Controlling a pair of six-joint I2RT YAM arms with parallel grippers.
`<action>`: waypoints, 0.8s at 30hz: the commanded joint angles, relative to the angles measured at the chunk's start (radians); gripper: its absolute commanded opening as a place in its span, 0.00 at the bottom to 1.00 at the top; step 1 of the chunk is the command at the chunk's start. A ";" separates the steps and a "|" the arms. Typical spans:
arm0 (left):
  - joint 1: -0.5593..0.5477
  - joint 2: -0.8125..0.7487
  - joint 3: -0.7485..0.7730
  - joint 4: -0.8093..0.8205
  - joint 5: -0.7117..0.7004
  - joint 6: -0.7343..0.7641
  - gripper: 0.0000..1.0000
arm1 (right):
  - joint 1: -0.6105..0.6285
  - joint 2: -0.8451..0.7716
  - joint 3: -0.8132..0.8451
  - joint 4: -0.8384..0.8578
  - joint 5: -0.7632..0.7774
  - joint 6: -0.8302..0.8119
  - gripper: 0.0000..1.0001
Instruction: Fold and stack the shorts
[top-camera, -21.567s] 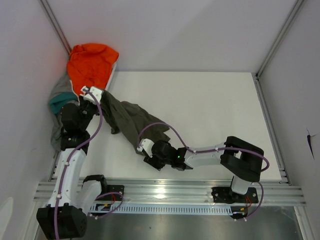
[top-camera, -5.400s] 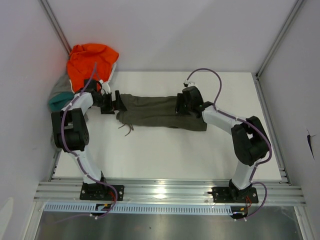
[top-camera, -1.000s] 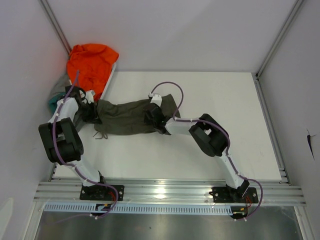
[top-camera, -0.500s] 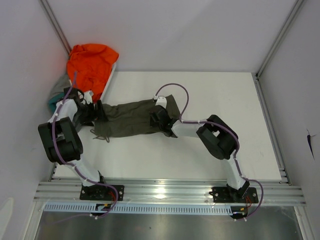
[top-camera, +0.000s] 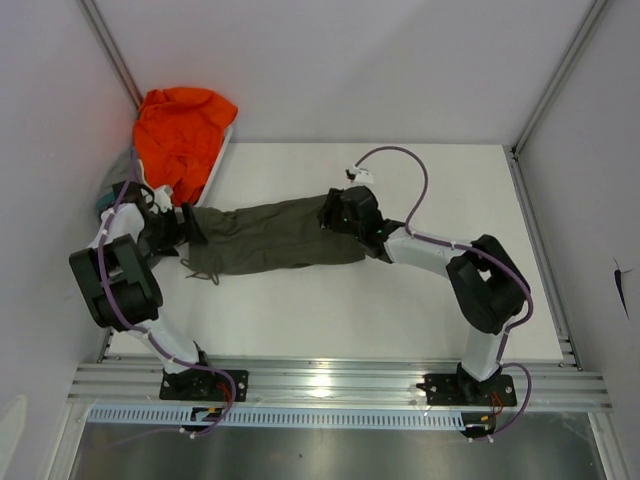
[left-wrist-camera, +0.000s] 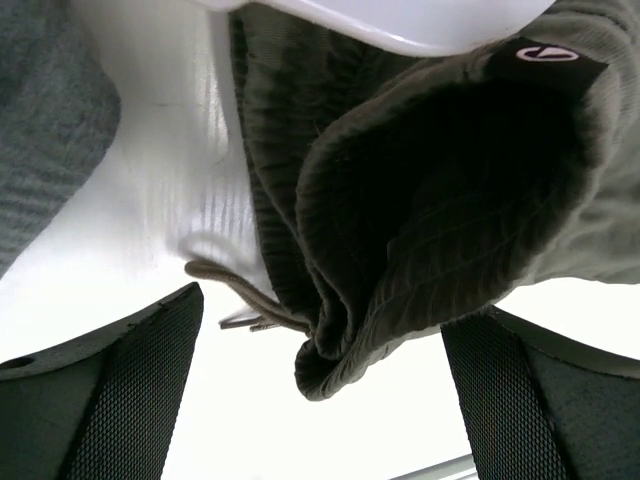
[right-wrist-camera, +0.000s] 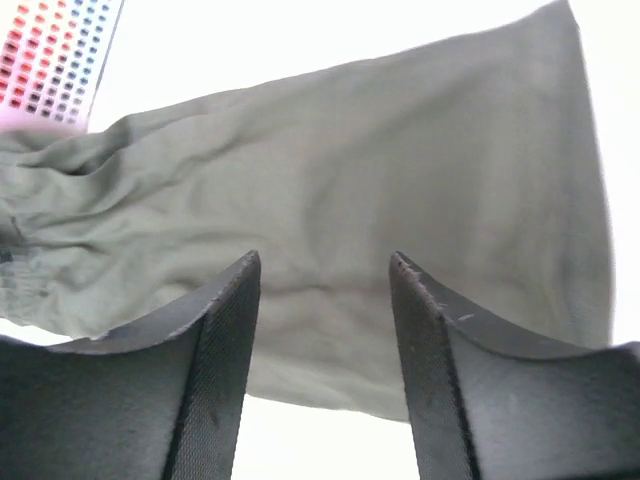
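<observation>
From above I see the olive shorts (top-camera: 265, 238) lying stretched out as a long band on the white table (top-camera: 420, 300), from the left-middle of the frame to just past the centre. The waistband end is at the left and the leg end at the right. I think this layout is on purpose: each arm stands at one end of the cloth, so the shorts lie long and fairly flat, ready for a fold. The left gripper (left-wrist-camera: 325, 310) is at the waistband end. In its wrist view both fingers (left-wrist-camera: 130, 390) stand wide apart, and the bunched waistband with its drawstring (left-wrist-camera: 235, 295) lies between and beyond them without being pinched. The right gripper (right-wrist-camera: 325, 265) is at the leg end. Its fingers are parted about halfway, with nothing between them, and the flat leg cloth lies on the table beyond. So neither gripper holds the shorts now. The waistband is not flat; it curls into a thick roll, and I judge this needs smoothing before a clean fold. The orange garment (top-camera: 185, 125) is piled in the upper left corner, off the work area, and grey cloth (left-wrist-camera: 50, 120) lies just beside the waistband. I judge the folding is at an early step and the stack is not yet begun.
</observation>
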 joint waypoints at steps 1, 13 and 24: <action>0.012 0.005 -0.028 0.056 0.066 -0.008 0.99 | -0.074 -0.064 -0.112 0.039 -0.071 0.076 0.58; 0.009 0.129 0.038 0.064 0.146 -0.035 0.99 | -0.150 0.012 -0.058 -0.043 -0.189 0.008 0.61; -0.001 0.100 -0.025 0.142 0.114 -0.080 0.99 | -0.135 -0.001 -0.089 0.016 -0.225 0.027 0.62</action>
